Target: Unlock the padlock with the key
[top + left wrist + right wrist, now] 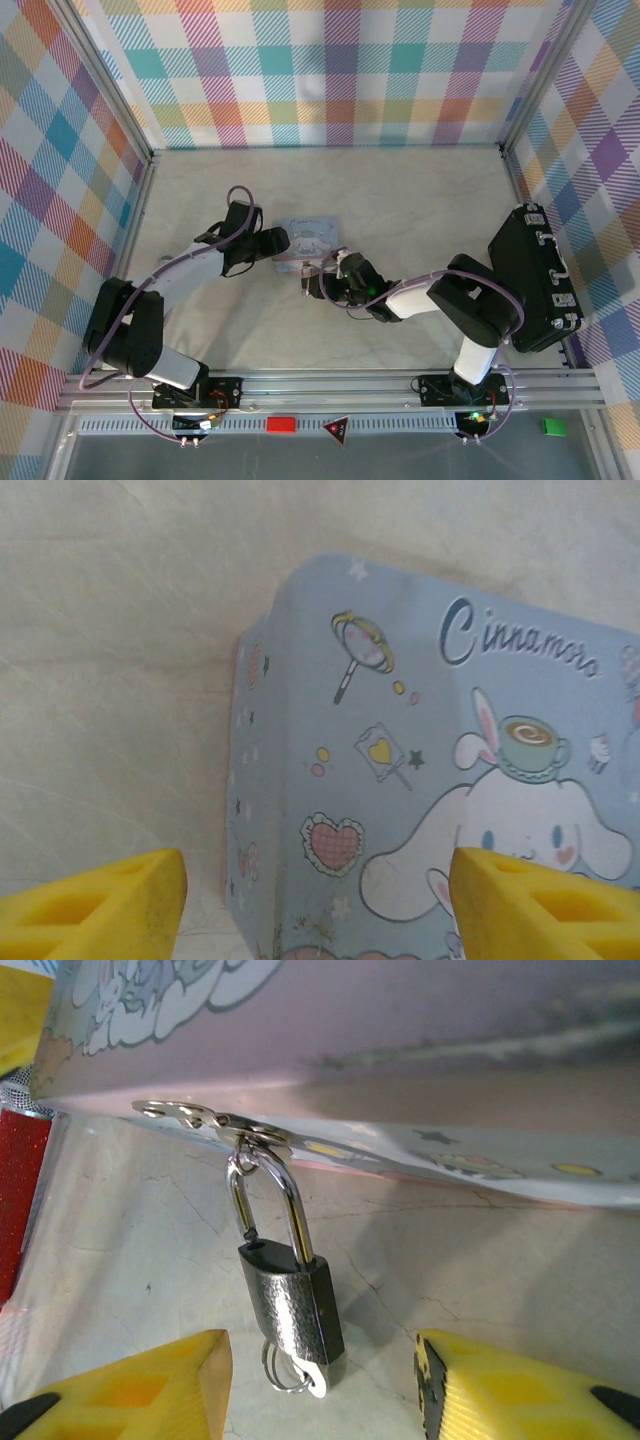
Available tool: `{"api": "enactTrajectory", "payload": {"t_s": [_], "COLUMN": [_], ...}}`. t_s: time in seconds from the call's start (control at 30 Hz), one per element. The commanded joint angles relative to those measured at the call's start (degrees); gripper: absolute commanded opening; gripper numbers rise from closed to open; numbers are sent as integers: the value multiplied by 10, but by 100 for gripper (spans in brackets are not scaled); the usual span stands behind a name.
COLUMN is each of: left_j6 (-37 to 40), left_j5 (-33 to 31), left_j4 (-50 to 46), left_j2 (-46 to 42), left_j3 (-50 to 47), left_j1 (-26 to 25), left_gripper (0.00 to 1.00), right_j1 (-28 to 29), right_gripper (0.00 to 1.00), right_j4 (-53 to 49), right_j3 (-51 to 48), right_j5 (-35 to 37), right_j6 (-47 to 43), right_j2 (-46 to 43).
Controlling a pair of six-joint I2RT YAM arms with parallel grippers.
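The padlock (290, 1300) is being held up by its shackle (268, 1195), which is being carried through two small metal rings (215, 1120) at the edge of the tin (400, 1030). Its body is hanging tilted over the table (500, 1260). A thin wire ring (280, 1368) is being seen at its lower end, but the key itself cannot be told apart there. The padlock is being framed by the right gripper (322, 1355): it is lying between the two yellow fingers (150, 1380), just ahead of their tips, and is being touched by neither. The jaws are being held apart and nothing is being gripped. Farther out, the left gripper (318, 870) is being held partly open over the tin's corner, one finger beside the wall and the other above the printed lid.
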Motion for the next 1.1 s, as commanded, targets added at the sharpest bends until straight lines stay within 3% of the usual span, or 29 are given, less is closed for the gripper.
{"api": "enactTrajectory", "payload": {"t_s": [0.0, 0.43, 0.77, 1.07], "left_j6": [12, -14, -31, -47], "left_j5": [16, 16, -7, -50], "left_j4": [-4, 11, 16, 1], "left_j2": [18, 53, 43, 31], "left_j3": [22, 0, -25, -34], "left_j1": [4, 4, 4, 4], "left_gripper": [69, 69, 69, 68], "right_j1": [-3, -1, 2, 4], "right_gripper": [49, 44, 35, 14], "right_j4": [-24, -51, -64, -89], "right_j3": [23, 65, 72, 81], "right_j5": [-14, -39, -38, -32], "right_j6": [-25, -44, -45, -50], "right_j2": [19, 59, 69, 69]}}
